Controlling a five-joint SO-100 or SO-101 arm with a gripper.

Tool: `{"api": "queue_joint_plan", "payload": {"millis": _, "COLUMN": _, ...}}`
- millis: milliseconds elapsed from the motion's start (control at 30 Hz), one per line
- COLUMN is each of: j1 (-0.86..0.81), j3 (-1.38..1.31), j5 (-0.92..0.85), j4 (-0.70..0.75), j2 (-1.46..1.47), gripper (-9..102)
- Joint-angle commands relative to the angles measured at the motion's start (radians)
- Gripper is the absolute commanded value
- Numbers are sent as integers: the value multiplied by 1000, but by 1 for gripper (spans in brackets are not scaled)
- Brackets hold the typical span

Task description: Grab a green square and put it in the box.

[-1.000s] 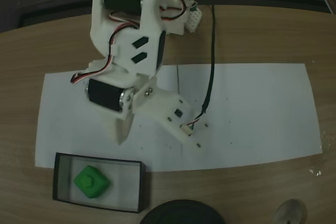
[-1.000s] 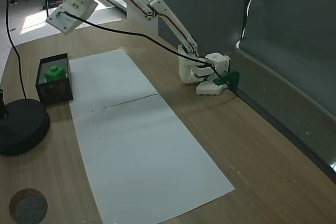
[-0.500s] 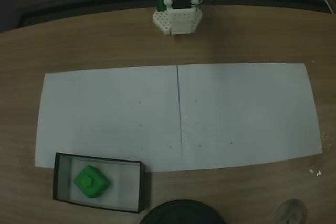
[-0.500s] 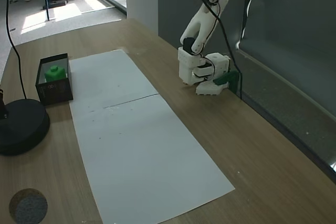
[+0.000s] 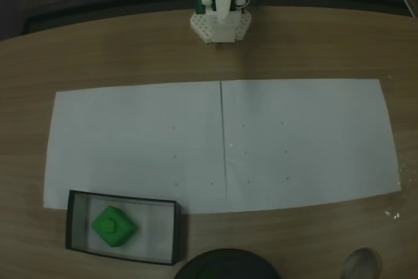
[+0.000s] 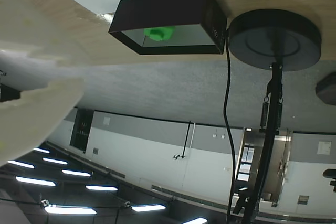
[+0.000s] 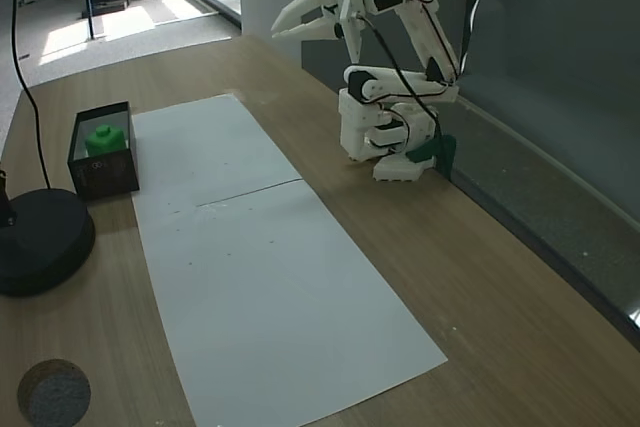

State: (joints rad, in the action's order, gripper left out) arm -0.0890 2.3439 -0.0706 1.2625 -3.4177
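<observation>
In a fixed view from the side, the black disc [image 7: 40, 242] sits at the far left on the wooden table [image 7: 480, 277], well apart from the jaws. Just beyond it stands the box [image 7: 103, 152], with the green square [image 7: 103, 139] resting inside on its floor, also well apart from the jaws and lower than them. A long white paper sheet [image 7: 260, 267] lies between the box and the arm's base. Further right, the white arm [image 7: 400, 77] is folded back over its base, and the gripper [image 7: 287, 23] hangs in the air above the table, pointing toward the box side. Its jaws are slightly spread and hold nothing. In the wrist view, the green square [image 6: 159, 33] shows inside the box [image 6: 168, 19], far ahead of the pale finger [image 6: 31, 108].
</observation>
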Motion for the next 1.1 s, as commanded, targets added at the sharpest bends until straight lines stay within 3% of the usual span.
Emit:
{"api": "queue_joint_plan", "payload": {"millis": 0, "j1": -26, "j3": 89, "j5": -54, "j4": -77, "j2": -64, "gripper": 0}}
{"api": "queue_joint_plan", "payload": {"millis": 133, "j1": -101, "j3": 273, "j5": -94, "j4": -204, "j2": -58, "gripper": 0}}
{"api": "queue_joint_plan", "payload": {"millis": 300, "j1": -94, "j3": 574, "j5": 5, "j4": -387, "j2": -58, "gripper": 0}}
{"api": "queue_joint_plan", "payload": {"millis": 467, "j1": -17, "j3": 767, "j5": 32, "j4": -407, "j2": -58, "gripper": 0}}
{"api": "queue_joint_plan", "payload": {"millis": 733, "j1": 81, "j3": 701, "j5": 41, "j4": -137, "j2": -57, "gripper": 0}}
{"api": "queue_joint_plan", "payload": {"millis": 867, "j1": 132, "j3": 661, "j5": 150, "j4": 17, "j2": -57, "gripper": 0}}
{"api": "queue_joint_plan", "payload": {"millis": 1067, "j1": 133, "j3": 657, "j5": 169, "j4": 29, "j2": -57, "gripper": 0}}
